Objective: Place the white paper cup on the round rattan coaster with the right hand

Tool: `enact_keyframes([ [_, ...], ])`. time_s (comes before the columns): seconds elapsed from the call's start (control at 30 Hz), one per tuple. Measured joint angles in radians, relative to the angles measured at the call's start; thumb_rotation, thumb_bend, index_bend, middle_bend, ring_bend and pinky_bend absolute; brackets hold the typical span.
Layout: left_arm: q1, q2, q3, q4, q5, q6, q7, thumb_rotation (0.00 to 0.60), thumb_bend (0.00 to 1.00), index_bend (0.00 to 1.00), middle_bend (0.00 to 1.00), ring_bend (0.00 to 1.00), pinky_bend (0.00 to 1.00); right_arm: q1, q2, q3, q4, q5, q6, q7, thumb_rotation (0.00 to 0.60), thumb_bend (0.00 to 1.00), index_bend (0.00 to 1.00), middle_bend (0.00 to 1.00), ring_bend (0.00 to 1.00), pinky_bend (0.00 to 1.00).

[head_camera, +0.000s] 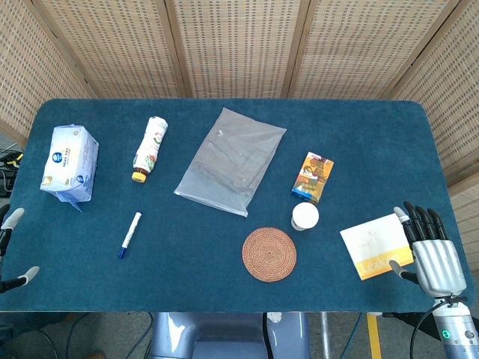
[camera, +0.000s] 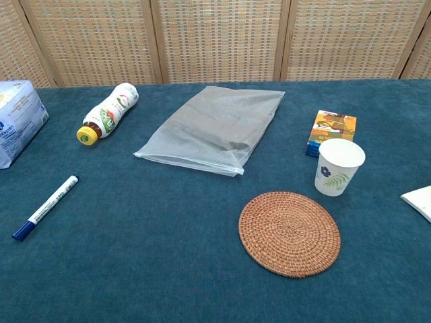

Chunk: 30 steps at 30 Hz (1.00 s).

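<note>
Head view is showing the right hand idling with fingers spread, empty, well right of the cup, needing a gentle side grasp before reaching the coaster.

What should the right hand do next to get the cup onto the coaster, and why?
Probably reach toward the white paper cup: the right hand is open and empty over the table's edge, and the cup stands upright just beyond the rattan coaster, not on it.

Clear plastic bag at table centre, orange carton at 3 o'clock of it, lying bottle at 9, tissue pack beyond, blue marker at 7, yellow-edged booklet at 4.
</note>
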Motion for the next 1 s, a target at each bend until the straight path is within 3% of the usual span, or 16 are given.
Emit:
enact_keyframes([
  [0.47, -0.006, -0.003, -0.001, 0.000, 0.004, -0.009, 0.008, 0.600, 0.05, 0.00, 0.00, 0.00, 0.00, 0.054, -0.015, 0.011, 0.016, -0.017, -0.078, 0.080, 0.600, 0.00, 0.00, 0.00, 0.00, 0.00],
  [0.73, -0.024, -0.013, -0.008, -0.007, -0.022, -0.040, 0.041, 0.600, 0.05, 0.00, 0.00, 0.00, 0.00, 0.236, -0.026, 0.049, 0.048, -0.040, -0.311, 0.289, 0.600, 0.00, 0.05, 0.07, 0.00, 0.01],
  [1.0, -0.051, -0.018, -0.020, -0.002, -0.067, -0.088, 0.053, 0.600, 0.05, 0.00, 0.00, 0.00, 0.00, 0.462, -0.138, 0.118, 0.137, 0.062, -0.588, 0.290, 0.600, 0.00, 0.07, 0.08, 0.03, 0.08],
])
